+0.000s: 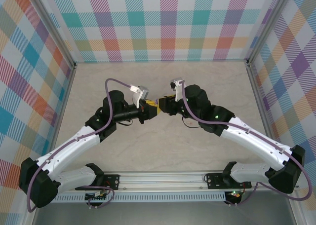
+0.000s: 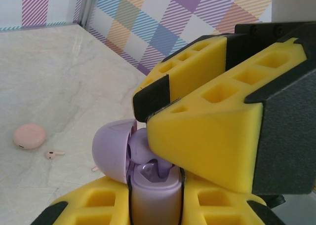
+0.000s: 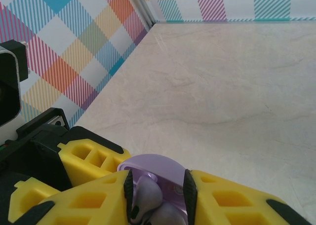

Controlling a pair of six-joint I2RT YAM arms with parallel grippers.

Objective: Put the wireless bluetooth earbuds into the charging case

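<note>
Gripping purple case (image 2: pixel 111 153) w/ left tool (image 2: pixel 155 205); right tool (image 3: pixel 158 205) at it, grip unclear; pink case (image 2: pixel 29 136), pink bud (image 2: pixel 54 154) nearby.

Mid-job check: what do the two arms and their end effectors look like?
The left arm and right arm have glossy white link shells, black joints and bases, and a mauve cable running along each. The left end effector and right end effector carry blocky yellow fingers with open cells and black edges.

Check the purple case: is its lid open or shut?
Open: the purple case has its lid swung aside, an earbud sitting at its mouth.
</note>
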